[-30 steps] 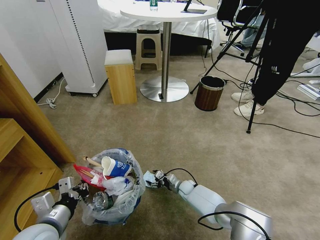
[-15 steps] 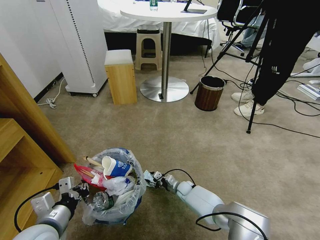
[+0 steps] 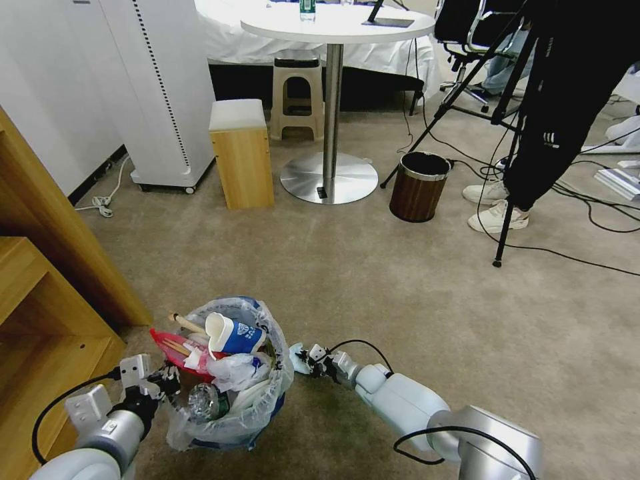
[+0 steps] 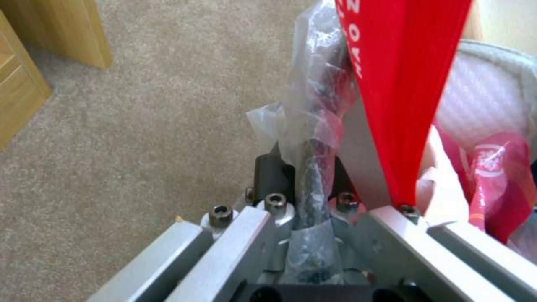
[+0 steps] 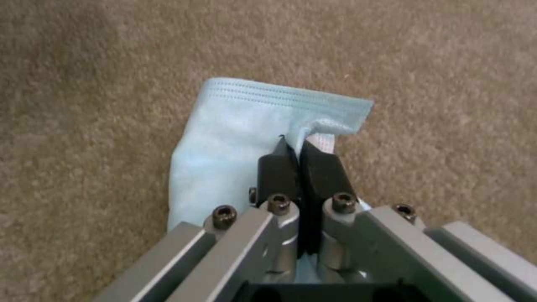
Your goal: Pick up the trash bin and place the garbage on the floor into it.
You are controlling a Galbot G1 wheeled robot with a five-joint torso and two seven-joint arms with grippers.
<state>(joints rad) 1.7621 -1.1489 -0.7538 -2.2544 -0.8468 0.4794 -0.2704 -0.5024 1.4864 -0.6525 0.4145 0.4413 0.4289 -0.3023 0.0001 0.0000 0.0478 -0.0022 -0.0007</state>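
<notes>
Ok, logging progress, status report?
Left end effector shut on trash bin rim. Right end effector shut on pale blue face mask, beside bin. Nothing between.

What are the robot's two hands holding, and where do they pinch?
The right gripper pinches the pale blue face mask at a folded edge. The left gripper grips the trash bin by its bagged rim.

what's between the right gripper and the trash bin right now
In the head view, just the pale blue face mask pinched in the right gripper, nearly touching the trash bin.
</notes>
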